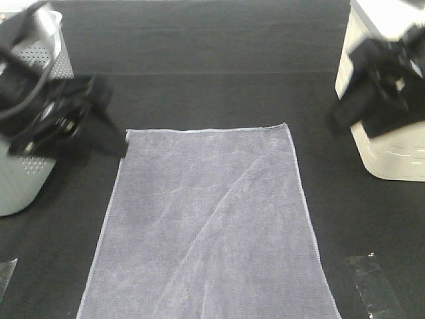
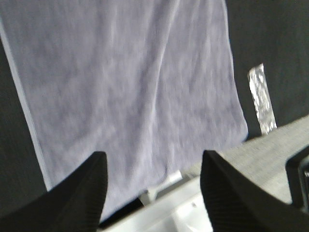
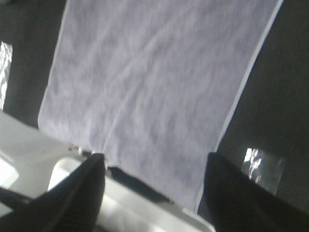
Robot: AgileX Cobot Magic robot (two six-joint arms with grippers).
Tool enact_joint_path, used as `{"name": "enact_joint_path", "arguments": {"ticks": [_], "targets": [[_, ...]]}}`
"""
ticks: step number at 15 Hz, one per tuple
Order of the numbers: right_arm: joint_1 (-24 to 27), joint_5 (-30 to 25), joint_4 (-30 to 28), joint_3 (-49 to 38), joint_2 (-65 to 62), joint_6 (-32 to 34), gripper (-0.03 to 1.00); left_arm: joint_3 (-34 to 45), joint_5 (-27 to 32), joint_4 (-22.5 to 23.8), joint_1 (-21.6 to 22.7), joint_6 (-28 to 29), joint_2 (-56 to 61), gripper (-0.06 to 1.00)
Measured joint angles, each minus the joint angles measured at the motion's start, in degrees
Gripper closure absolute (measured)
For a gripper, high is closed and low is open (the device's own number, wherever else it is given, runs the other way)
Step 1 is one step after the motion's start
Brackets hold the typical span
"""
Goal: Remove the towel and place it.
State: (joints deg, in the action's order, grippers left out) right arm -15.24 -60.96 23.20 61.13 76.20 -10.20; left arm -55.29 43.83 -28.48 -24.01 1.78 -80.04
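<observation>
The rectangular slate-grey terry towel (image 1: 206,226) is showing a paler hem; the perforated plastic basket (image 1: 23,183) is looking light grey.

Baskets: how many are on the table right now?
2. A grey perforated basket at the left edge of the exterior high view, a white basket at the right edge, the towel between them. Both are cropped; more may sit out of frame.
</observation>
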Motion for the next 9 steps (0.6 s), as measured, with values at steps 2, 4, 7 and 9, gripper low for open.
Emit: {"name": "enact_joint_path", "arguments": {"ticks": [2,4,7,9], "targets": [[0.0,0.4,-1.4,6.6,5.4,0.0,0.44,-6.4,-0.2,3.7,0.0,0.1,-6.2,0.41],[0.0,1.4,-2.4,12.3,12.0,0.0,0.46,-14.3,-0.2,8.5,0.0,1.9,-14.0,0.41],[0.0,3.7,-4.1,20.3,22.5,0.0,0.48,-29.1,2.1,20.5,0.0,8.0,-26.1,0.41],[0.0,6.5,-4.7,23.7,27.8,0.0,0.48,-36.9,5.9,26.9,0.3,11.3,-32.4,0.41]]}}
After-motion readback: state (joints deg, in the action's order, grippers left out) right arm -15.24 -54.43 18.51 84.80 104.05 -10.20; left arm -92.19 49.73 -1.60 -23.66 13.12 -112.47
